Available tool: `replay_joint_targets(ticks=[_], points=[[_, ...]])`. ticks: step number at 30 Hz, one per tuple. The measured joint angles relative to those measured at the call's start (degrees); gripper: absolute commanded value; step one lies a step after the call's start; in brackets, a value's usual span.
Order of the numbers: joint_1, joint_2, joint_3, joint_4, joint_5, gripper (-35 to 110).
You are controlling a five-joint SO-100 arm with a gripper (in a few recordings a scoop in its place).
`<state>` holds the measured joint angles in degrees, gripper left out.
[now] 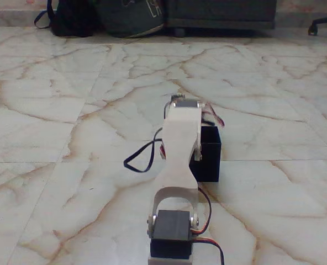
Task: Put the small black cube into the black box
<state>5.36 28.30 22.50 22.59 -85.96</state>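
Seemingly the arm (177,160) reached out over the black box (209,157) on the marble floor (69,110), hiding its own fingers, which were nearly shut, and any hold on the small black cube couldn't be told. A release off-centre could drop the cube outside the box.

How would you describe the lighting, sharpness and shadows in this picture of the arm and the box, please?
In the fixed view the light is soft and even, with no hard glare on the marble floor; the whole picture is slightly blurred and washed out; the white arm looks pale and overexposed; the black box reads as a flat dark mass with little inner detail and casts only a faint shadow.
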Motion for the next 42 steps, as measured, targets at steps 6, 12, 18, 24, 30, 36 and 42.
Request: replay_joint_targets(ticks=[6, 12, 18, 24, 30, 36, 42], points=[[-0.44, 21.71, 18.63, 14.33, 3.34, 7], [-0.44, 46.23, 53.53, 18.28, 3.78, 7], [-0.09, 68.12, 83.94, 15.64, 2.55, 7], [-0.79, 84.11, 103.18, 14.24, -0.09, 7], [0.26, 95.71, 121.90, 7.12, -4.48, 6], [0.79, 107.40, 142.65, -2.55, -5.19, 6], [1.49, 110.21, 154.16, -6.06, -5.71, 5]])
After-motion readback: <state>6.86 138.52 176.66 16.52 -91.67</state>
